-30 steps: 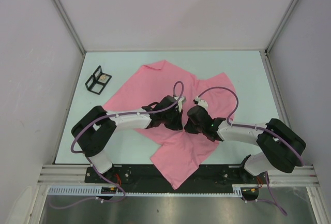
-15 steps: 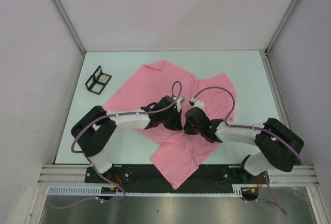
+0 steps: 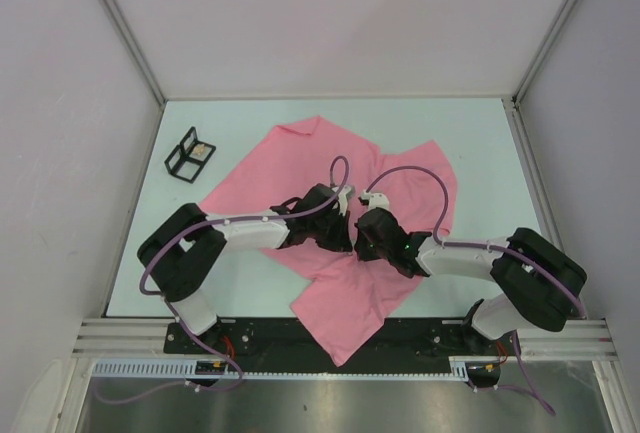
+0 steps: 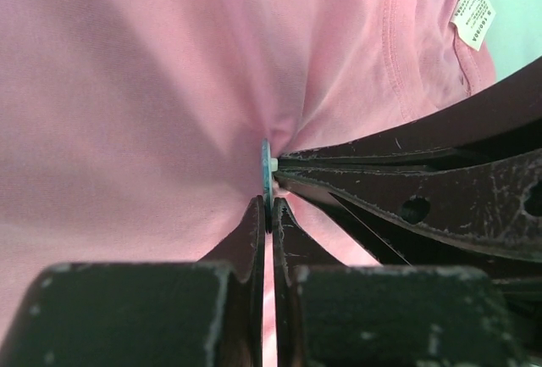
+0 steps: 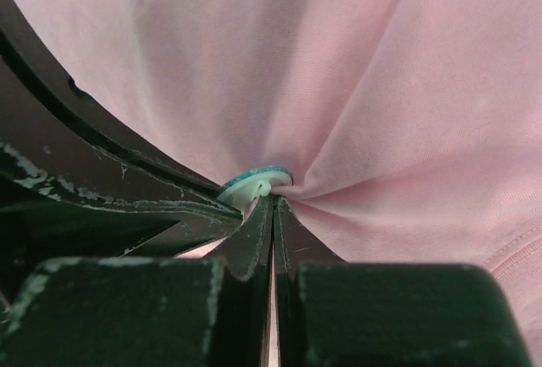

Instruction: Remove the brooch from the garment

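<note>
Your two grippers meet tip to tip over the middle of the shirt, the left gripper (image 3: pixel 344 232) just beside the right gripper (image 3: pixel 361 236), both low on the cloth. Under them lies a pale green table (image 3: pixel 480 133), boxed in by plain white walls (image 3: pixel 330 23) beyond and to either side of the arms. A small black wire stand (image 3: pixel 189 154) sits well off to the outer side of your left gripper, clear of the cloth. The shirt (image 3: pixel 300 158) is plain pink and soft. It is spread crookedly beneath both grippers, with one corner hanging over the near edge between the arm bases. In the left wrist view its white label (image 4: pixel 472 11) shows up beyond the right gripper's fingers (image 4: pixel 406 172). The brooch (image 4: pixel 266 172) is a thin teal disc with a white back, seen edge-on right at your fingertips, and the cloth puckers in toward it from all round. Your left gripper (image 4: pixel 269 214) is pressed almost together, nipping the lower rim of that disc. Your right gripper (image 5: pixel 273 206) is also squeezed to a hairline slit, its tips up against the white back of the brooch (image 5: pixel 254 182) where the shirt (image 5: pixel 356 70) gathers. You cannot tell whether it nips the white piece or only the cloth. The left gripper's fingers (image 5: pixel 127 189) come in from the side and touch the same disc.
</note>
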Controlling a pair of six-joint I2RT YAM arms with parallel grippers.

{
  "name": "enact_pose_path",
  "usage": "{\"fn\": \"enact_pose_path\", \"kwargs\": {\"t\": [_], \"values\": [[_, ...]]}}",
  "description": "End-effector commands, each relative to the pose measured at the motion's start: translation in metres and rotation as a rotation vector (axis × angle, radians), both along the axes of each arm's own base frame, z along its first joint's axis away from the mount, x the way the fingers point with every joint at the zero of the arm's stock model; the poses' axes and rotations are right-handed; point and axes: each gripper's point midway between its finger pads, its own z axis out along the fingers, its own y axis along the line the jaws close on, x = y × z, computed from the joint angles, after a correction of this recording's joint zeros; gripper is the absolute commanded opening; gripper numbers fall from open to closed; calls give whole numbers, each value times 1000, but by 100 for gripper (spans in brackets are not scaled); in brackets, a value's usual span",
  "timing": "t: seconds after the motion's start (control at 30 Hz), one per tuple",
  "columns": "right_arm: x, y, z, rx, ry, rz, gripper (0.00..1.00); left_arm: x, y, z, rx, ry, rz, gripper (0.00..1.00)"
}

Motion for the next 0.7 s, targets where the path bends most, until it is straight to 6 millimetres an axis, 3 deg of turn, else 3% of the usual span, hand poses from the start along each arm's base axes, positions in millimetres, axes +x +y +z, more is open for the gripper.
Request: {"fn": "enact_pose_path", "kwargs": {"t": [0.0,0.23,0.47,0.67], "values": [[13,76,74,345,-146,105,0,-55,-30,-11,-78,141,-181,1],[24,88,84,337,-124,21,0,-62,-33,-25,-34,132,-202,1],[25,101,101,439,-95,-25,0,-59,-34,-38,20,-2,-194,0],[37,93,106,439,-146,-109,0,-64,-30,-35,26,-35,-187,0]]}}
